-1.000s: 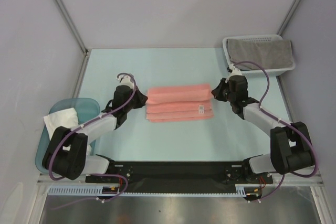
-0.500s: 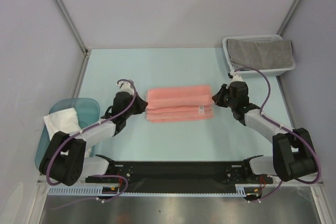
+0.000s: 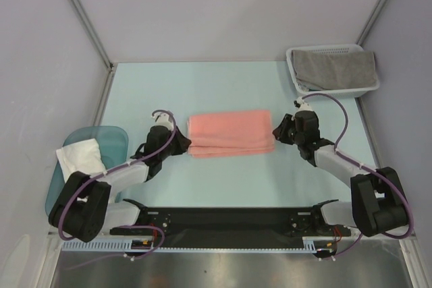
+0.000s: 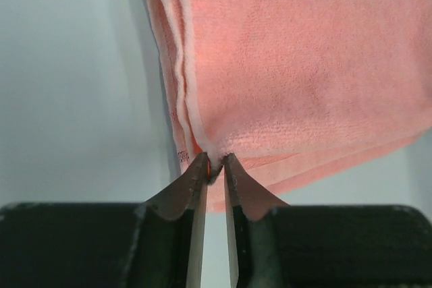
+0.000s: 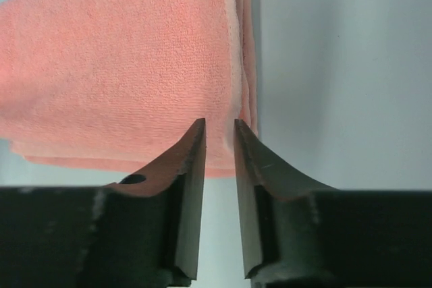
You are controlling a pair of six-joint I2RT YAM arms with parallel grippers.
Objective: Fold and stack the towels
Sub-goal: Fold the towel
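Three towels: one salmon-pink towel (image 3: 231,133) at centre, one grey towel (image 3: 335,69) far right, one white towel (image 3: 79,155) near left. One mesh basket (image 3: 324,48), one teal tub (image 3: 115,138), and two arms: left arm (image 3: 125,170), right arm (image 3: 337,161).

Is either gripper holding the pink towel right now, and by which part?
Right gripper: jaws parted at the salmon-pink towel's right edge, nothing held. Left gripper: tips at its left edge, fabric between them; a grip cannot be told.

The white mesh basket (image 3: 324,48) stands at the far right corner of the pale blue table (image 3: 202,85). The teal tub (image 3: 113,138) stands at the table's near left edge.
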